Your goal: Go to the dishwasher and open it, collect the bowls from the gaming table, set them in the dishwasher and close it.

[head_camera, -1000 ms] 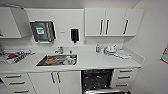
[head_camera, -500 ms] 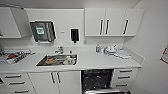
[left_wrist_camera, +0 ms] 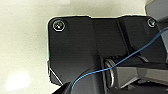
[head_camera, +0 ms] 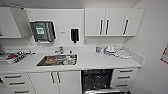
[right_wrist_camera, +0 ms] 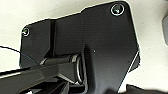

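Dark wire racks show inside the dishwasher (head_camera: 97, 79), which sits open under the counter (head_camera: 100, 61), right of the sink (head_camera: 57, 60) and left of a stack of white drawers (head_camera: 124, 77). Its lowered door (head_camera: 105, 92) lies at the near edge of the head view.

Handling, as a judgement: the door is a stiff, hinged steel panel, fairly heavy and probably sprung. Take hold at its free top edge and lift evenly. The racks are rigid wire and should slide on runners. Bowls loaded here would be hard, smooth and breakable.

Above the counter hang white wall cabinets (head_camera: 110, 22), a paper towel holder (head_camera: 43, 31) and a dark soap dispenser (head_camera: 74, 35). Small items (head_camera: 110, 50) stand at the far right of the counter.

The head view gives the whole kitchen layout. The wrist views add the robot's own dark plates against a pale surface. Finger state for either gripper: cannot tell.
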{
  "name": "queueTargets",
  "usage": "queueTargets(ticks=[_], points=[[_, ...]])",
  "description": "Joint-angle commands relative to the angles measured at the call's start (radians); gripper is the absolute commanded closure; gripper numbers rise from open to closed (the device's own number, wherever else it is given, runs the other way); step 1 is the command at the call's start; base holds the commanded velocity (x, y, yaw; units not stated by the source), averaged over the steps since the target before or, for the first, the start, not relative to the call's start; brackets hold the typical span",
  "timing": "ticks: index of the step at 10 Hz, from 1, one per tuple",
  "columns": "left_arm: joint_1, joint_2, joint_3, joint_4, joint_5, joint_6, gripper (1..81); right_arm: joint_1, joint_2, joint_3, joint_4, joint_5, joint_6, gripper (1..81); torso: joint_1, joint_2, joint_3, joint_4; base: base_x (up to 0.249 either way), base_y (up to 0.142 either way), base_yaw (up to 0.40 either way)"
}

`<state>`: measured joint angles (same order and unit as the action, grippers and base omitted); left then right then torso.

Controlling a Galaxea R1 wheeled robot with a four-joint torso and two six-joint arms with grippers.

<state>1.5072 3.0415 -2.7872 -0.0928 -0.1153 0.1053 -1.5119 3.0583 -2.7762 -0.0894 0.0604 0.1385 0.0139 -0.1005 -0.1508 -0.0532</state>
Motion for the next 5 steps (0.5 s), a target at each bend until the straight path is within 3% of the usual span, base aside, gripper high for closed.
queueTargets(ticks=[1, 5], points=[[-0.046, -0.002, -0.003, 0.010, 0.054, 0.007, 1.0, 0.048, -0.002, 0.003, -0.010, -0.050, -0.005, 1.0, 0.000, 0.000, 0.000, 0.000, 0.000, 0.000, 0.000], [-0.046, -0.007, -0.002, 0.008, 0.062, 0.007, 1.0, 0.048, 0.001, 0.006, -0.010, -0.050, -0.005, 1.0, 0.000, 0.000, 0.000, 0.000, 0.000, 0.000, 0.000]])
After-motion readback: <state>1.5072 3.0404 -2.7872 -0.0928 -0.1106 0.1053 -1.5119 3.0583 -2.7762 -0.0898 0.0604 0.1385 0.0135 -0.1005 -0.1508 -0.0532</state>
